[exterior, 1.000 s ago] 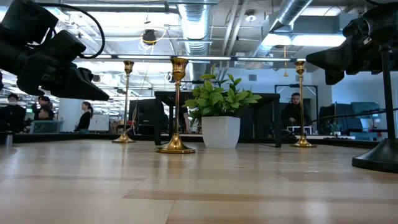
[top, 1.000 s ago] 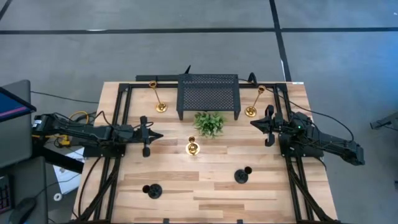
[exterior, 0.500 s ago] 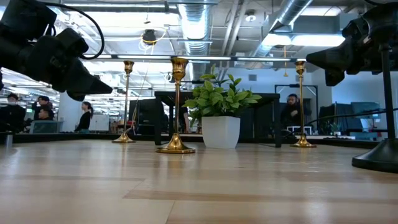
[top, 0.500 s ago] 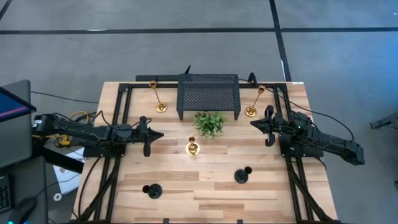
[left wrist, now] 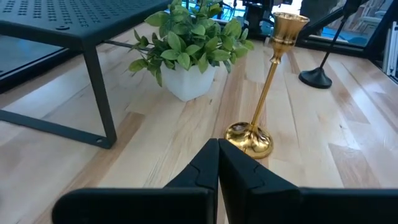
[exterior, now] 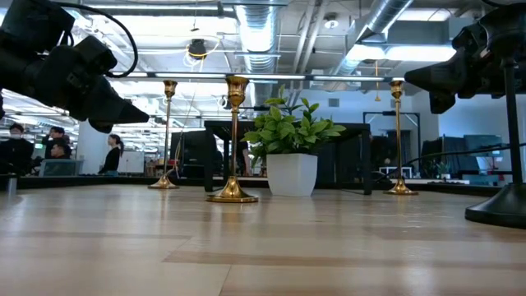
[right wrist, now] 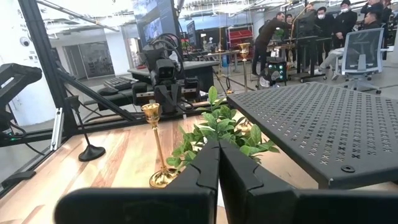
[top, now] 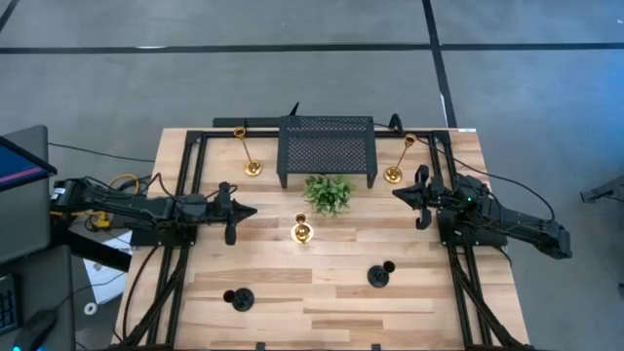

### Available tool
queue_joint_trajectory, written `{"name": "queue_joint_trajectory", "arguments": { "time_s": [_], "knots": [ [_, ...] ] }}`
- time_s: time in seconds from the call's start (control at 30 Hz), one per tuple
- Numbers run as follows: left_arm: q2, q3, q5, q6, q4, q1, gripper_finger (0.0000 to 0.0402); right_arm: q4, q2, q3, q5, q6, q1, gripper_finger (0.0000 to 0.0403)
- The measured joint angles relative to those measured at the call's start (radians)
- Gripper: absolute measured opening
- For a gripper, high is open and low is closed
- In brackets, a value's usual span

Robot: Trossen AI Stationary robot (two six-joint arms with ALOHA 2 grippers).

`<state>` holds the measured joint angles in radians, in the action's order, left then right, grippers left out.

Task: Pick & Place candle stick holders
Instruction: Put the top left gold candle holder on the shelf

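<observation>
Compared with a second ago, your left gripper (top: 249, 211) has crept slightly toward the table's middle in the high view; in the low view its dark body sits a little higher and further in than it did. Over the last half second nothing has shifted. The right gripper (top: 399, 194) has not moved at all, and none of the holders has changed place.

Both pincers are closed and empty: each wrist view shows the two dark fingers pressed together with nothing between them.

Holder positions: the short gold holder (top: 301, 231) stands in the table's middle, just in front of the green plant (top: 329, 194) and directly ahead of the left fingers (left wrist: 214, 163). One tall gold holder (top: 248, 156) stands by the left end of the black mesh stand (top: 327, 146), the other tall gold holder (top: 398, 161) by its right end. One black holder (top: 238, 298) sits near the front left of the table (top: 322, 292), the other black holder (top: 379, 275) front right of centre.

Hard to read: in the low view only part of one black base shows, cut off at the right border. The left wrist view cuts off the mesh stand's top. People in the room behind are clear enough to describe.
</observation>
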<state>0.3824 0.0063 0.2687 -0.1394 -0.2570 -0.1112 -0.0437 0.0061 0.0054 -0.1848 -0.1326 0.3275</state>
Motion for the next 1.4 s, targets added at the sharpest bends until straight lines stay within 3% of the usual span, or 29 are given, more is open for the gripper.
{"name": "queue_joint_trajectory", "arguments": {
  "time_s": [0.6,0.93,1.3,1.4],
  "knots": [
    [0.0,0.0,0.0,0.003,-0.047,0.0,0.0008,0.0,0.0,0.0,-0.005,-0.063,0.0,0.0],
    [0.0,0.0,0.0,0.132,-0.098,0.0,0.0008,0.03,0.0,0.012,-0.008,-0.018,0.0,0.0],
    [0.0,0.0,0.0,0.136,-0.13,0.0,0.0008,0.035,0.0,0.015,-0.012,-0.018,0.0,0.0],
    [0.0,0.0,0.066,0.136,-0.14,0.0,0.0008,0.036,0.0,0.015,-0.012,-0.018,0.0,0.0]
  ]
}}
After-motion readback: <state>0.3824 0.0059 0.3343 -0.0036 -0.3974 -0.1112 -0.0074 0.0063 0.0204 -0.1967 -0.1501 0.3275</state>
